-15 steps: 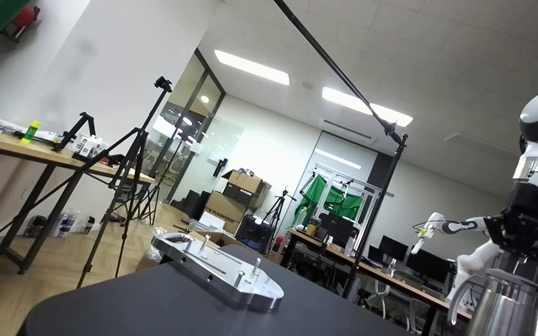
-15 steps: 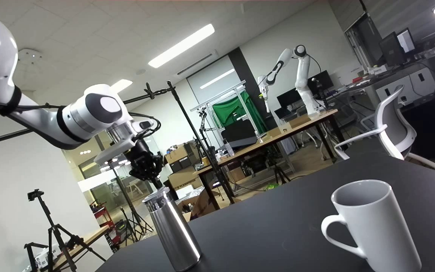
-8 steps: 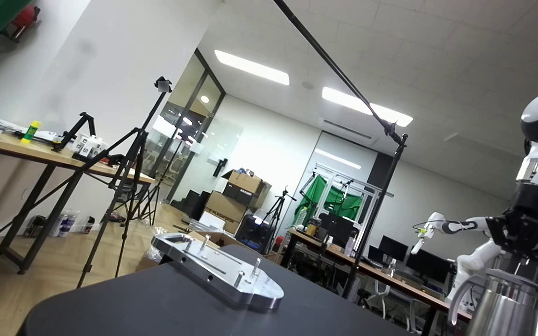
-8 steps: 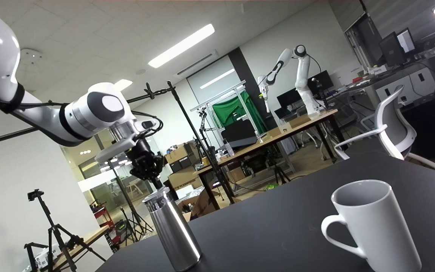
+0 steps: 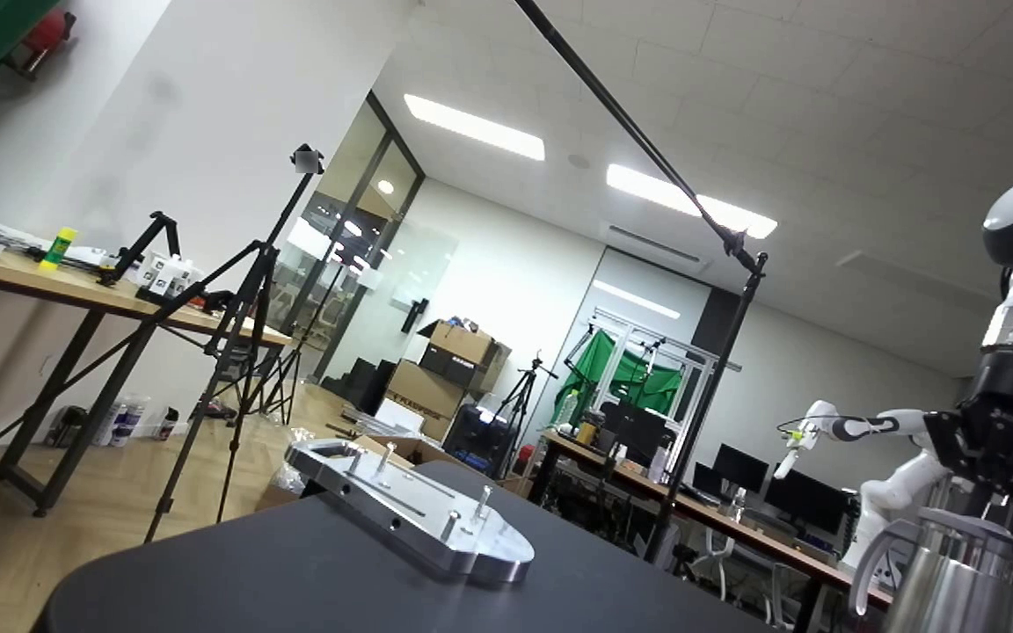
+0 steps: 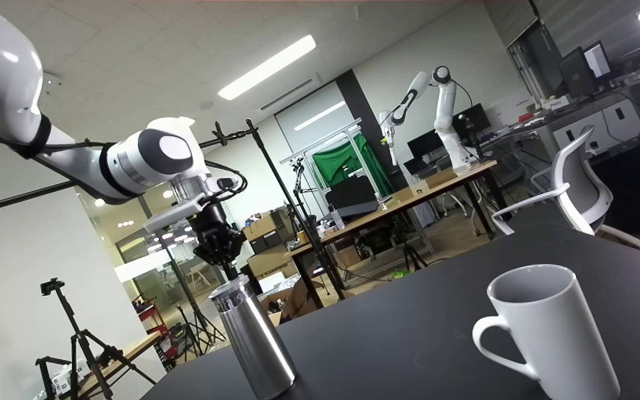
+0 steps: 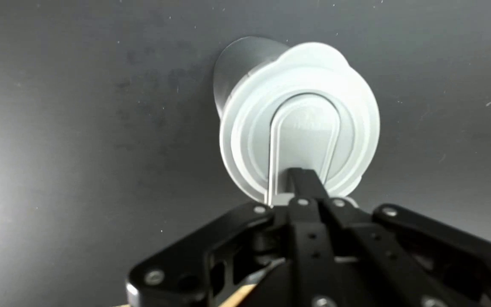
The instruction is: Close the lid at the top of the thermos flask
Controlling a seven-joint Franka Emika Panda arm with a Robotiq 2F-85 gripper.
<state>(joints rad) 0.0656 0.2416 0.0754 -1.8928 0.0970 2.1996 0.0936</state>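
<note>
Here the lid lies under the pincer.

Wht walls, bright ceil. lts

On the black table stand a thermos flask and a white mug; a metal plate lies there.

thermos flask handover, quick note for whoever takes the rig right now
Gripper: jaws shut, tips down at the lid; whether they press on it, I can't tell.
Things: flask upright on the table, lid on its top; mug apart from it, not needed.
Done: lid seems about flat in the wrist view.
Left: probably check that it is fully shut, press if needed, then lift clear.
</note>
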